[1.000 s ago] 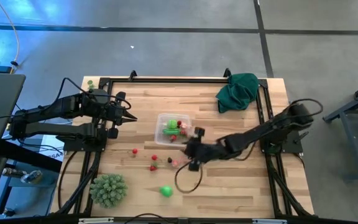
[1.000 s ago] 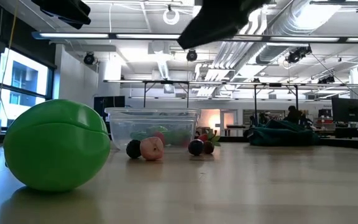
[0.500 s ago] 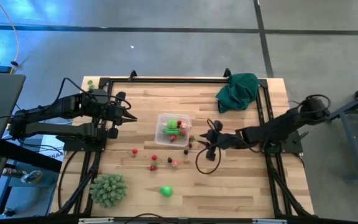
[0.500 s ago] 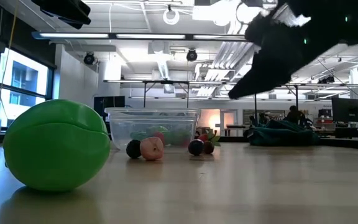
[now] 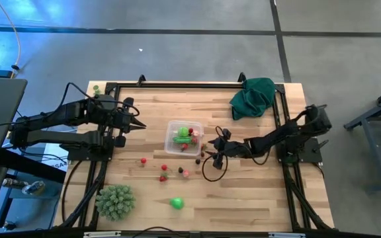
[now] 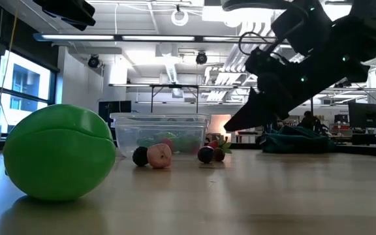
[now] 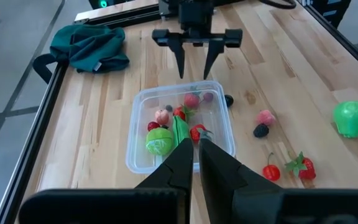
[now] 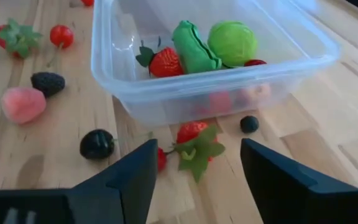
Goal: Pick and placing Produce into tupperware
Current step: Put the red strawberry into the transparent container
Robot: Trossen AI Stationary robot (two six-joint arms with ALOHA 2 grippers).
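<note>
The clear tupperware [image 5: 184,137] stands mid-table with a strawberry [image 8: 165,63], a green pod [image 8: 192,46] and a round green piece [image 8: 232,41] inside. More produce lies loose on the wood: a leafy strawberry [image 8: 191,140], dark berries [image 8: 97,143], a pink piece [image 8: 22,104] and a big green fruit [image 5: 176,203]. My right gripper [image 8: 197,180] hangs open, low by the tupperware's right side, with the leafy strawberry just ahead of its fingers, and it touches nothing. My left gripper [image 5: 139,125] waits shut above the table's left part.
A dark green cloth [image 5: 253,97] lies at the far right corner. A spiky pale-green ball [image 5: 116,201] sits at the near left. Black rails [image 5: 280,112] run along the table's edges. Bare wood lies near the front right.
My right gripper has come down from high over the table's near middle and drawn a little toward the right edge. It now hangs low beside the tupperware's right side, pointing at it. The produce and the tupperware have stayed in place.
</note>
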